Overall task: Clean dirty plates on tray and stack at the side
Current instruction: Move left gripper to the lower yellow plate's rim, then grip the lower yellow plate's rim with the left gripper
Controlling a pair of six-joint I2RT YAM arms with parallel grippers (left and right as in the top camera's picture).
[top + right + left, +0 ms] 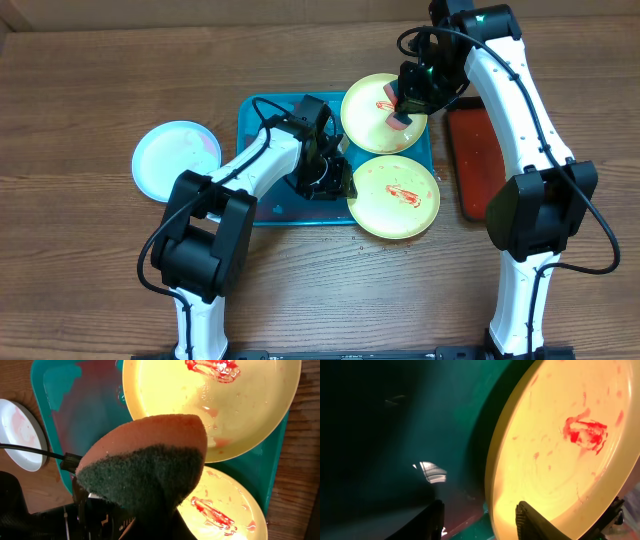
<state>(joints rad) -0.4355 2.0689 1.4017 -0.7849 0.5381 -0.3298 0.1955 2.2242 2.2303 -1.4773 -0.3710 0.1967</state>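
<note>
The turquoise tray (262, 112) lies mid-table. One yellow-green plate (368, 108) with a red smear sits at the tray's far right. A second smeared yellow-green plate (398, 196) rests on the near right corner and overhangs it. The pale blue-white plate (176, 160), faintly pink, lies on the table left of the tray. My left gripper (335, 180) is open, and its fingers (480, 520) straddle the near plate's (560, 445) left rim. My right gripper (403, 115) is shut on an orange sponge with a green scouring face (145, 465), just over the far plate (210, 405). The sponge hides its fingers.
A red tray with a black rim (480, 165) lies on the table right of the turquoise tray, beside the right arm. The right wrist view shows the tray floor (85, 405) wet with pink streaks, the near plate (225, 505), and the white plate (20, 435).
</note>
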